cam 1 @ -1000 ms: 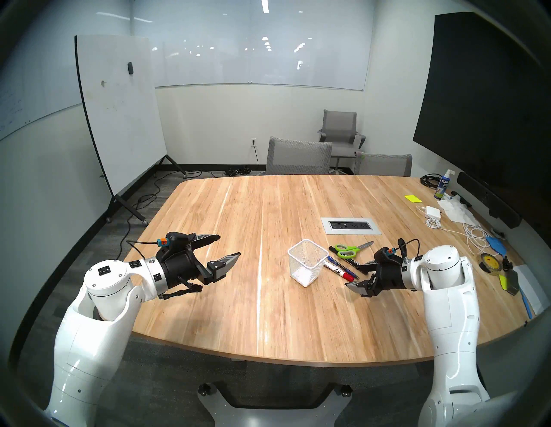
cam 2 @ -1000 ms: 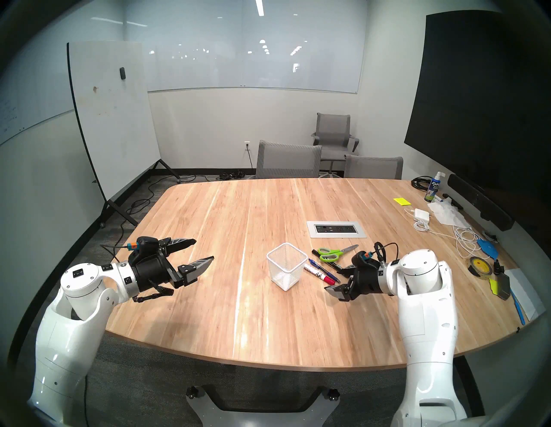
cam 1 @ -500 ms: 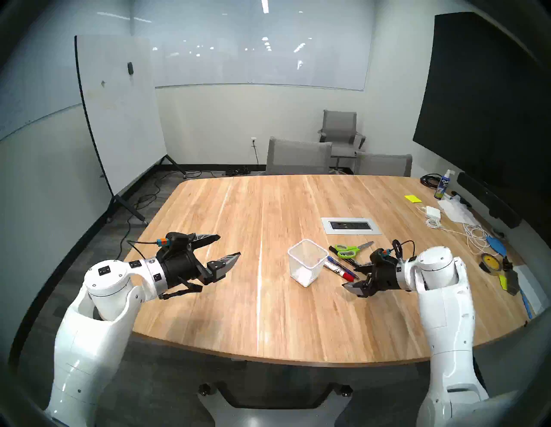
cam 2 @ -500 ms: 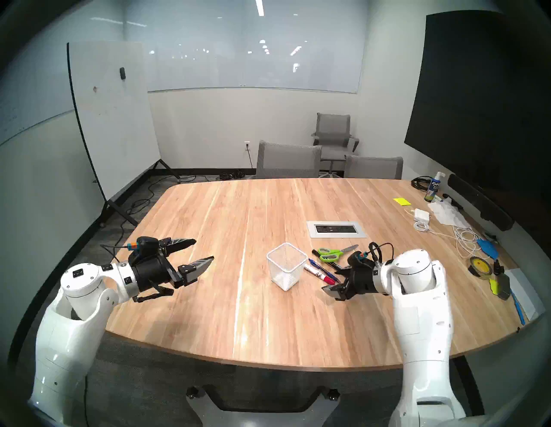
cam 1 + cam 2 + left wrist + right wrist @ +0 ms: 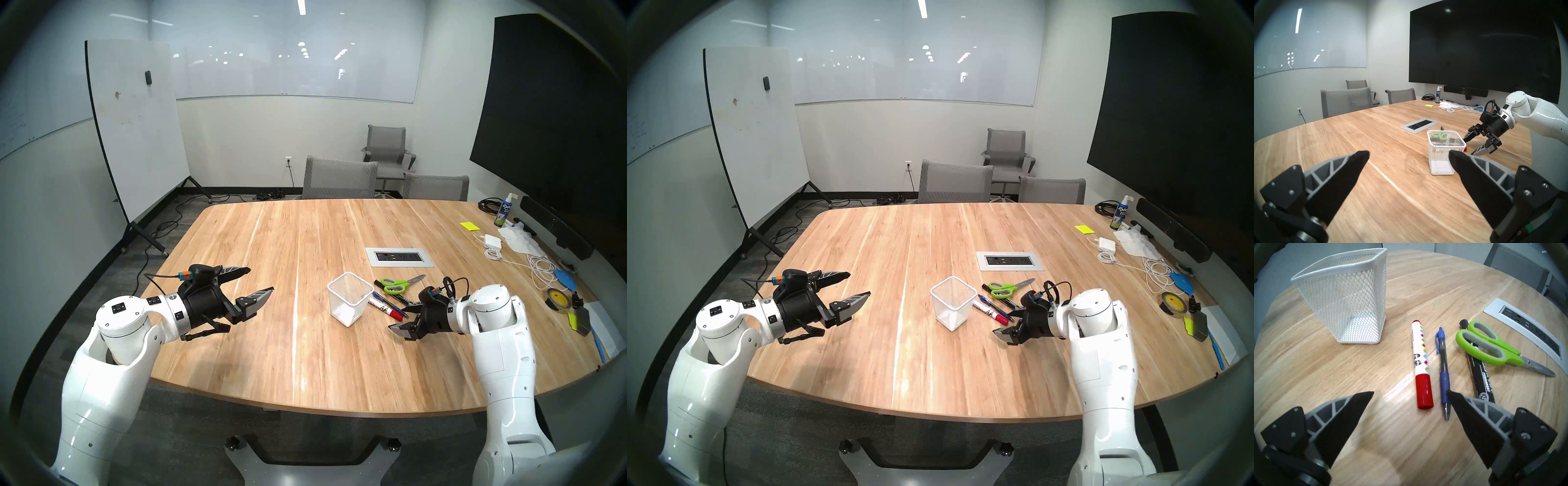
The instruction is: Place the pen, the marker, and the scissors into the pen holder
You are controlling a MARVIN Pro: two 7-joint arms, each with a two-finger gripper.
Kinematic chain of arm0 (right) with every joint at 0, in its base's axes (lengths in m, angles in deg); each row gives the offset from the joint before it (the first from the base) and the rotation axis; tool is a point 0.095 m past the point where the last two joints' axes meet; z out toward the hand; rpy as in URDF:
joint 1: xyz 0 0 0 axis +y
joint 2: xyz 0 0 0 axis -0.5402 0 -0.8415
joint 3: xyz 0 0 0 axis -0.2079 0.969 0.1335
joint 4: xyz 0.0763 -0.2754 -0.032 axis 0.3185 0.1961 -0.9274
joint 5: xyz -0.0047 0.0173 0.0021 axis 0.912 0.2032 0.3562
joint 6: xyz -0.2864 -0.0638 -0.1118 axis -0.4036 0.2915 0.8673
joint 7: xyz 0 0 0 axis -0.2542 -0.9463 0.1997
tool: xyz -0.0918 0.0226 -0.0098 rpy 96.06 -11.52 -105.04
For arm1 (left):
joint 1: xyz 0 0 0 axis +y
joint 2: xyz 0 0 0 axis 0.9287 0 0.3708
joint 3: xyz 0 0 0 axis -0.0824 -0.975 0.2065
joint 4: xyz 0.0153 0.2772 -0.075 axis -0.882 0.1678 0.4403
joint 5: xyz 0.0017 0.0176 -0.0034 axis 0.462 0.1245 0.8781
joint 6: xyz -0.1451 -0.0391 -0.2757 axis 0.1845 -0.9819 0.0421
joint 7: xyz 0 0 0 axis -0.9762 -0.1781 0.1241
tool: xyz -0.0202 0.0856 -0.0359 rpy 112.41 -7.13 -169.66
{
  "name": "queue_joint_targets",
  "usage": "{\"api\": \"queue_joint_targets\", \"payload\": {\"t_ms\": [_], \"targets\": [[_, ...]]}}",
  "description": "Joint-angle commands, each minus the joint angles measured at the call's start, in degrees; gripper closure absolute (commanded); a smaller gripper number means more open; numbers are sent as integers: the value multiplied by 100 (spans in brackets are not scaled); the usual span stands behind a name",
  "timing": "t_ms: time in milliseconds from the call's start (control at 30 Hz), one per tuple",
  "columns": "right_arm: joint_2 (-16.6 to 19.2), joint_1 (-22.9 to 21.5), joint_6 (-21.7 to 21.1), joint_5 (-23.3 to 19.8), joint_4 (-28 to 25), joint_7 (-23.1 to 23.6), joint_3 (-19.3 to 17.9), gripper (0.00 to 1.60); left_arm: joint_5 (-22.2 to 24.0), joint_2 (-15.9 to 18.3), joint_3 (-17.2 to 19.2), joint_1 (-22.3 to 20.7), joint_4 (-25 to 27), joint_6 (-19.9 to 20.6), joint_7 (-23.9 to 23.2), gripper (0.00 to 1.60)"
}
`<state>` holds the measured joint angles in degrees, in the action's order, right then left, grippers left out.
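Overhead, head views: pen holder (image 5: 349, 303) upright, empty, mid-table; one pen (image 5: 385, 300), two markers, one scissors (image 5: 400, 285) lie just right of it, likely staged for right arm. Right gripper (image 5: 405, 320) jaws apart, angled down near the red-capped marker (image 5: 386, 309) cap end. Left gripper (image 5: 259, 281) jaws apart, parked well apart from it all, holding nothing.

Left wrist: holder (image 5: 1444, 152) between viewer and right gripper (image 5: 1473, 146); items mostly hidden behind mesh.

Right wrist: red-capped marker (image 5: 1421, 365), pen (image 5: 1442, 368), black marker (image 5: 1480, 377) roughly parallel; scissors (image 5: 1491, 348) handle rests on black marker. Nothing gripped.
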<state>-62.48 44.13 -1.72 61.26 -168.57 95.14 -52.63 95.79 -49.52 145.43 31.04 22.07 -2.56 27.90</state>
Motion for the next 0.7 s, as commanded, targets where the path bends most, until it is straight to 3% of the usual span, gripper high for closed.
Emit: {"api": "queue_joint_targets", "payload": {"t_ms": [0, 667], "targets": [[5, -103, 26, -14, -37, -37, -13, 0, -2, 7, 7, -6, 84, -3, -2, 0], [-47, -30, 61, 4, -9, -164, 52, 0, -2, 7, 7, -6, 84, -2, -2, 0]]}}
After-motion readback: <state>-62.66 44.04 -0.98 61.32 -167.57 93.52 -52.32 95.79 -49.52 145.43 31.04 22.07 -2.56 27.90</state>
